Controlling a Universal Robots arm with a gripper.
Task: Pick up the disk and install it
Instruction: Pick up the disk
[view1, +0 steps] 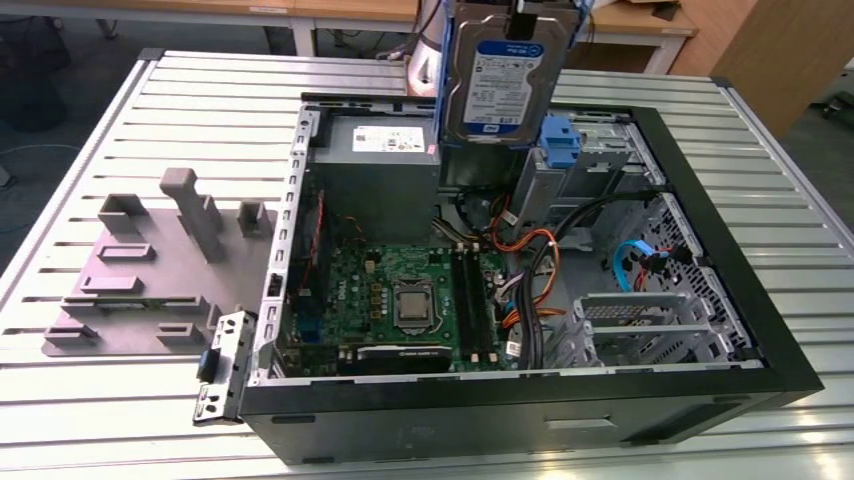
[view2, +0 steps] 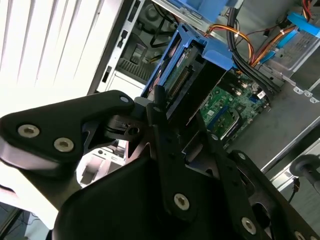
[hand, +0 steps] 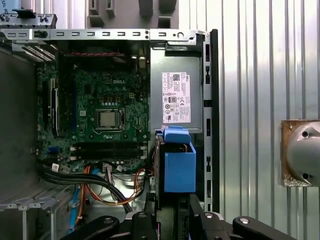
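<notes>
The tool (view2: 176, 112) was clamped on the disk (view1: 497, 80), which hung upright above the open case (view1: 467, 430), near its power supply (view1: 380, 145). A tilted descent would likely have snagged the disk on the case's cables (view1: 541, 255).

- The worktop (view1: 80, 420) is made of pale ribbed metal slats and spans the exterior view from 8 o'clock round to 4 o'clock.
- A grey floor (view1: 200, 35) lies beyond its far edge at 11 o'clock.
- A light wooden table (view1: 354, 10) on white legs stands at 12 o'clock.
- A wooden cabinet panel (view1: 781, 50) stands at 1 o'clock.
- The light is even, and the slats glare white in the second wrist view.
</notes>
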